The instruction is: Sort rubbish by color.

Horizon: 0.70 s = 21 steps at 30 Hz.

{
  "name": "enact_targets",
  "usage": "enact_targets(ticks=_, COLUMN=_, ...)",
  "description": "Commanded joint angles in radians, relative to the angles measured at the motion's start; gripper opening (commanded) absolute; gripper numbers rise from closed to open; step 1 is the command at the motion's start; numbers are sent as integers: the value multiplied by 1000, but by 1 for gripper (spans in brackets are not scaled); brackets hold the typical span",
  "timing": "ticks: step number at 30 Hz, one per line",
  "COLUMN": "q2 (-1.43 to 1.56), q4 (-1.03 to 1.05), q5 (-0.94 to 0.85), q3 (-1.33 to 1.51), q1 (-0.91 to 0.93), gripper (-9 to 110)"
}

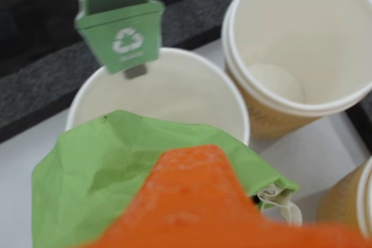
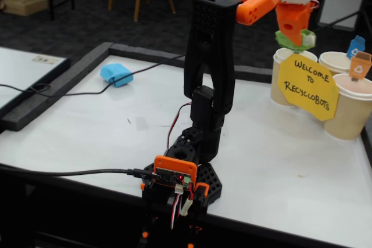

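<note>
In the wrist view, the orange end effector (image 1: 221, 213) at six o'clock is clamped on one lime green paper wad (image 1: 110, 184), which hangs just above the mouth of the cup with the green recycling flag (image 1: 120, 27); a second cup with a blue flag (image 1: 296, 45) sits at two o'clock and a third cup's edge (image 1: 349, 201) shows at four o'clock. The wad looks light, soft and crushable, best pinched across its bulk. In the fixed view, the end effector (image 2: 295, 38) holds the green wad (image 2: 293, 40) over the cups at two o'clock, behind the yellow sign (image 2: 307, 85); one light blue wad (image 2: 117, 74) lies on the counter (image 2: 279, 161) at ten o'clock, well apart.
</note>
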Motion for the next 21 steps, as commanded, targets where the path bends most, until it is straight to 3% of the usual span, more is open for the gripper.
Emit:
enact_targets(ticks=1, q2=6, q4=-18, q5=-6, q3=-183, q1=31, gripper=0)
enact_targets(ticks=21, q2=-120, q4=20, q5=-6, q3=-324, q1=-28, gripper=3)
